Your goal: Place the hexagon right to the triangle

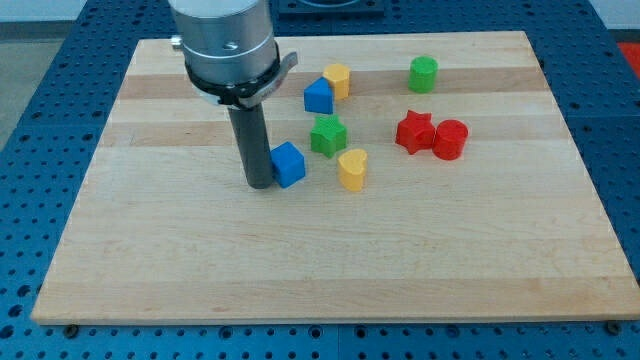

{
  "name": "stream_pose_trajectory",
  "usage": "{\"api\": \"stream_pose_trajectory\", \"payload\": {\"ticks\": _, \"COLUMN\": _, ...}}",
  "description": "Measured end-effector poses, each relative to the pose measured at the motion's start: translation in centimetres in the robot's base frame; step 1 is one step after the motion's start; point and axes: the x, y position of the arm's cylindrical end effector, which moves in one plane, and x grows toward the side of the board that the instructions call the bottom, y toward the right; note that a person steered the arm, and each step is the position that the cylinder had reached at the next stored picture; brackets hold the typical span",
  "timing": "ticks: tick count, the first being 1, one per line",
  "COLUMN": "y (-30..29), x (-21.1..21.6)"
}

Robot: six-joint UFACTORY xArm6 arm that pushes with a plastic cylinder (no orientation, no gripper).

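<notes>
No jaws are fitted, so nothing is grasped: my tip [261, 184] is pressed against the view's left face of the blue cube [288, 164]. The push seems underway. The blue triangle [318, 96] lies up-right; a curving push around it is probably needed.

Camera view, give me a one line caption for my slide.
My tip rests against the left side of a blue block on the wooden board, with seven other coloured blocks nearby.

board [330, 250]: pale wood, smooth | blocks: matt plastic | rod [256, 145]: dark, matt
</notes>
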Motion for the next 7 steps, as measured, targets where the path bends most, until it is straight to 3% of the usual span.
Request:
{"api": "stream_pose_trajectory", "payload": {"ticks": 4, "y": -2.4, "x": 1.7}}
{"api": "stream_pose_trajectory", "payload": {"ticks": 7, "y": -4.6, "x": -11.4}}
